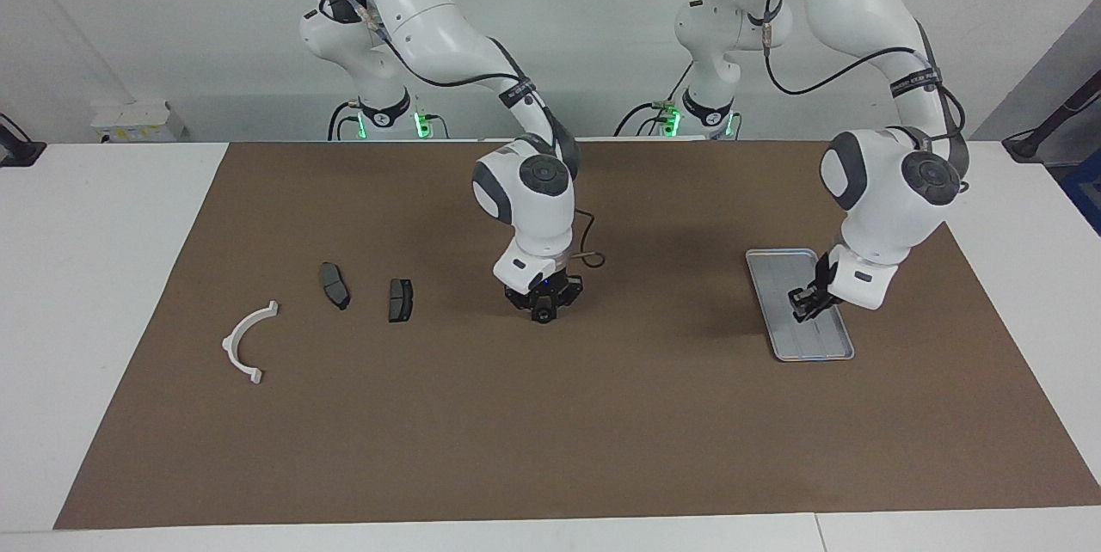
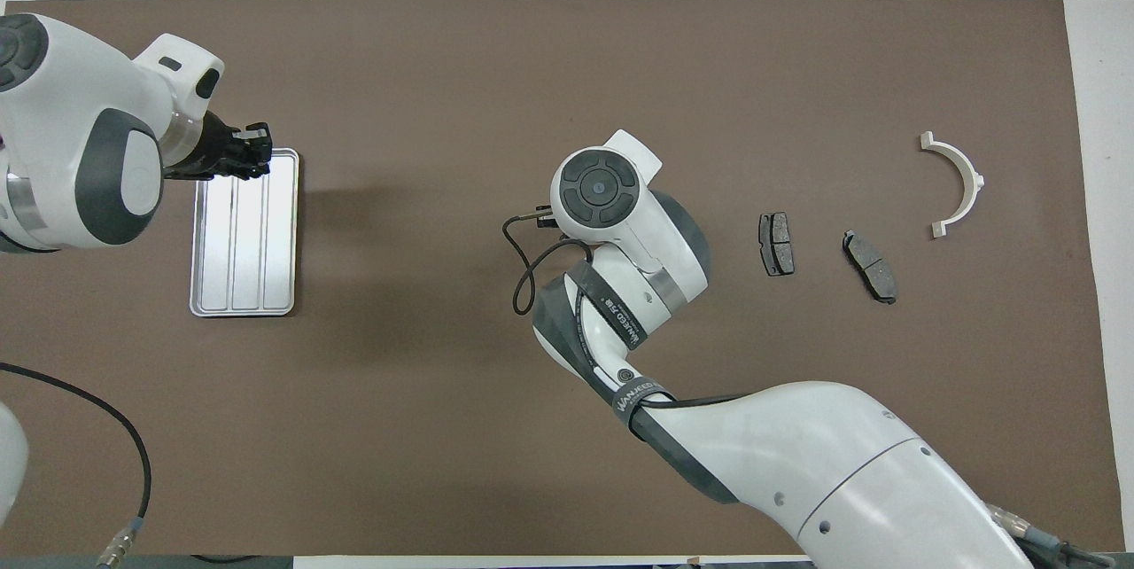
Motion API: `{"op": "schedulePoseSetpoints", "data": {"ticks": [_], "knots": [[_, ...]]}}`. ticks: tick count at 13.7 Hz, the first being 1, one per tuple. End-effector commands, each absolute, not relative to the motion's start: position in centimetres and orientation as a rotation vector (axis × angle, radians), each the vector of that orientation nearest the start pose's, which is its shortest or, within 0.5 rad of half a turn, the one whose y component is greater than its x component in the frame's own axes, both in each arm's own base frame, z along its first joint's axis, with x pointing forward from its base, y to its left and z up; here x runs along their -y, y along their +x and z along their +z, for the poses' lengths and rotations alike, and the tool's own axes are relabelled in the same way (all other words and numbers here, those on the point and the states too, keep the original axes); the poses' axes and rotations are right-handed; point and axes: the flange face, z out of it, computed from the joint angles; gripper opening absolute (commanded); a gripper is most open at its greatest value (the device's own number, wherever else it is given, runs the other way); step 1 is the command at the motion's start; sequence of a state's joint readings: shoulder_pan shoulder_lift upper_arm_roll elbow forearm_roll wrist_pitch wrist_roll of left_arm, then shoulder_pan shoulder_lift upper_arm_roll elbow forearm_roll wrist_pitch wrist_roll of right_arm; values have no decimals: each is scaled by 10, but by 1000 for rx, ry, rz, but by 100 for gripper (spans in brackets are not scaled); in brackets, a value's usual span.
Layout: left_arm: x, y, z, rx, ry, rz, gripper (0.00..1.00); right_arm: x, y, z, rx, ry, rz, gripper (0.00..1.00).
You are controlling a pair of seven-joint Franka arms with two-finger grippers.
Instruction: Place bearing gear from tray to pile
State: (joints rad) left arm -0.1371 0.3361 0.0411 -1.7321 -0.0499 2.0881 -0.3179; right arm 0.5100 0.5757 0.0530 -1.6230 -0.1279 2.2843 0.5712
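The silver-grey tray (image 1: 778,272) lies toward the left arm's end of the table; it also shows in the overhead view (image 2: 244,241), and its ridged floor looks bare. No bearing gear shows clearly in either view. My left gripper (image 1: 805,304) hangs low over the end of the tray farther from the robots (image 2: 252,149). The pile lies toward the right arm's end: a white bracket (image 1: 230,344) (image 2: 974,183) and two dark brake pads (image 1: 335,285) (image 1: 400,300). My right gripper (image 1: 544,304) points down over mid-table, apart from the pile; its own wrist hides it in the overhead view.
A brown mat (image 1: 550,432) covers most of the white table. A black cable (image 2: 523,276) loops off the right arm's wrist. A small white box (image 1: 138,120) sits at the table's edge nearest the robots.
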Motion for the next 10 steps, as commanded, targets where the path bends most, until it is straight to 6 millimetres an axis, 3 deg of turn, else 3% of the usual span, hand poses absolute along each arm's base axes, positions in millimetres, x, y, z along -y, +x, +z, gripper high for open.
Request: {"op": "schedulePoseSetpoints", "data": {"ticks": [1,4,6,9,10], "knots": [[135,632,395,509,-3140,-4,0,-320,631,336,163,-3171,-173,0],[215,610,397,575,-3127,7,0,-243,660,400,181,-3169,-245,0],[286,595,406,655,-3123,-8,0,-186,672,429,258,-3178,-271,0],[385,586,377,758,-3078,8,0,-97,685,442,448,-3187,-260,0],[409,593,376,808,-3082,-23,0,-71,688,442,482,-3190,-251,0]]}}
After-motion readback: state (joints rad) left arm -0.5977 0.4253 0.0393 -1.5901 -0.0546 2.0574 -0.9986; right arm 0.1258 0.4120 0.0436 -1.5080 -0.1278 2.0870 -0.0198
